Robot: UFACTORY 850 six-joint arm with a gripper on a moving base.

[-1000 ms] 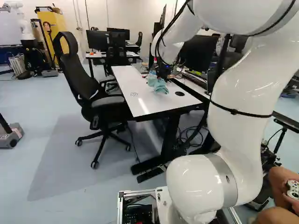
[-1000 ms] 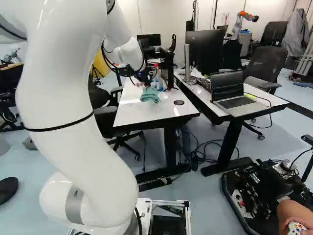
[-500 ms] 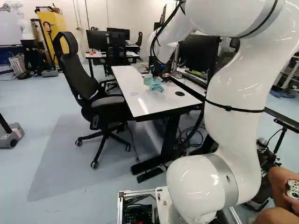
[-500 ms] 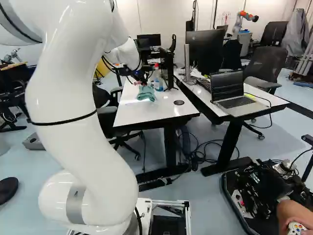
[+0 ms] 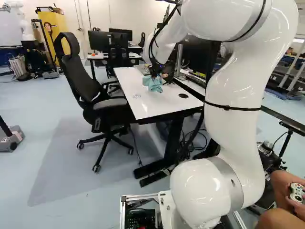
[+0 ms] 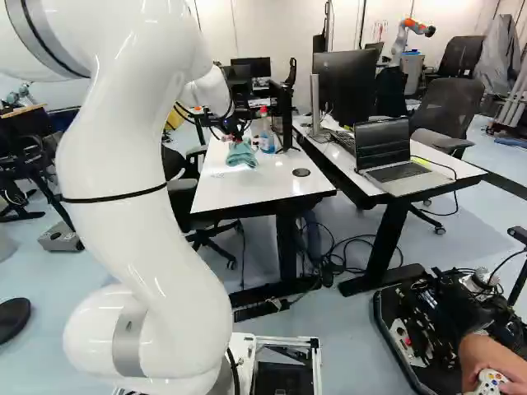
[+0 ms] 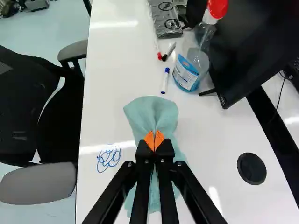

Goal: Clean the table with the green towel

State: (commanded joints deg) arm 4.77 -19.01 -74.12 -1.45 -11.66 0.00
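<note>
In the right base view my gripper [image 6: 239, 137] is over the far half of the white table [image 6: 247, 188], its tips down at the green towel [image 6: 241, 155]. The wrist view shows the gripper [image 7: 154, 141] shut on the bunched middle of the towel [image 7: 152, 112]; the orange pads meet over a pinched fold. Cloth spreads ahead of the fingers and beneath them, partly hidden by them. Blue scribbled loops [image 7: 109, 157] mark the white tabletop [image 7: 117, 70] beside the gripper, apart from the towel.
Ahead of the towel lie a blue-capped marker [image 7: 165, 80] and a spray bottle [image 7: 191, 67], with a monitor [image 7: 247, 46] beside them. An office chair [image 5: 90, 90] stands along one table side. A laptop [image 6: 395, 169] rests on the adjoining desk. Another robot [image 6: 409, 34] is far back.
The gripper end of the arm has swung leftward in both base views, and the towel has shifted left over the table with my gripper. More of the spray bottle shows in the right base view. The base has not moved.
</note>
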